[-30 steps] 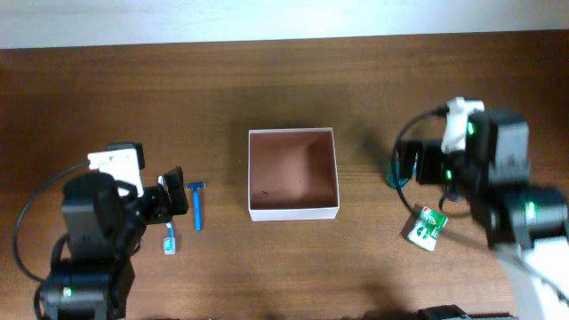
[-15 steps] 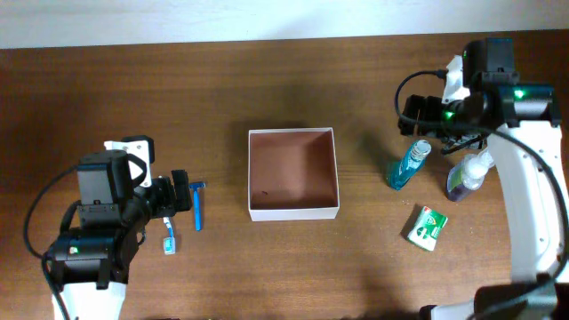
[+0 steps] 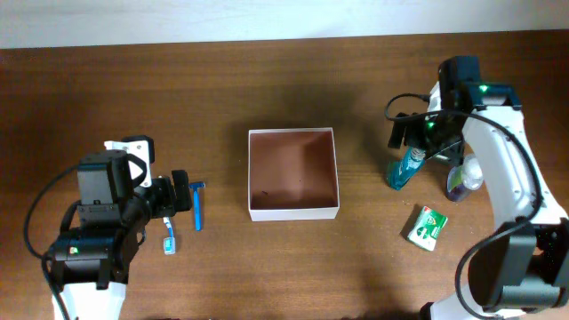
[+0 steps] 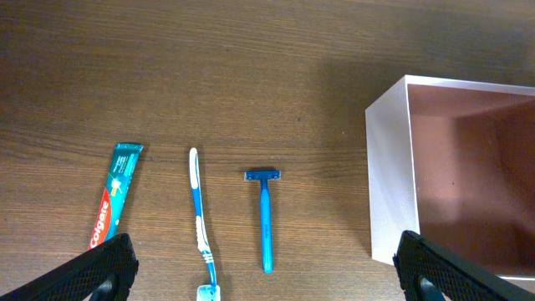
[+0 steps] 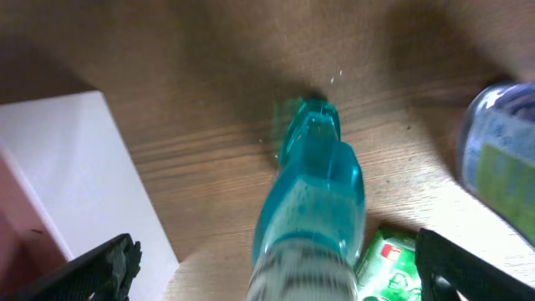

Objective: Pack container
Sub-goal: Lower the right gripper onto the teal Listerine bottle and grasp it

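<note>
Right gripper (image 5: 274, 244) spread wide, now straddling the teal bottle (image 5: 311, 192), one finger either side and neither touching it. A second ago this arm was higher up. It has come down onto the bottle, so the bottle looks like the first pick. Purple bottle (image 3: 462, 178) sits just beside it and could get bumped when the jaws close. Left gripper (image 4: 263, 251) also spread, holding nothing, over razor (image 4: 265, 219), toothbrush (image 4: 199, 226) and toothpaste (image 4: 114, 207); no move in the last half second. Container (image 3: 293, 211) mid-table between both arms, open top, floor bare, unmoved. Nothing packed yet, task at its start; next is closing on the bottle and carrying it over to the container
</note>
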